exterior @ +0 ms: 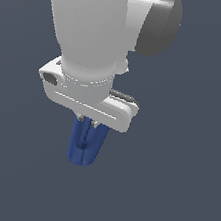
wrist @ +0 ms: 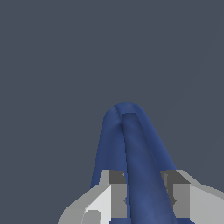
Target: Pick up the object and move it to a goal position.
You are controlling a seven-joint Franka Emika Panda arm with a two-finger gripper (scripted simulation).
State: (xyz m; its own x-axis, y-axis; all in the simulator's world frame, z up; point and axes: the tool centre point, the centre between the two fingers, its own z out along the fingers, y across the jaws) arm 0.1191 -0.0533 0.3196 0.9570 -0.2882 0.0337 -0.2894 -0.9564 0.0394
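Hanging below the arm in the exterior view, the mug (exterior: 86,146) sat in the gripper (exterior: 88,122), seemingly clear of the floor. In the wrist view, both fingers (wrist: 117,192) pressed the mug's (wrist: 131,148) sides, clamped. Carrying looked underway; next called for steady transport to the goal, unseen here.

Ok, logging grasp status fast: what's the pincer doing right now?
Pincer: closed on the dark blue mug, fingers on either side of it.
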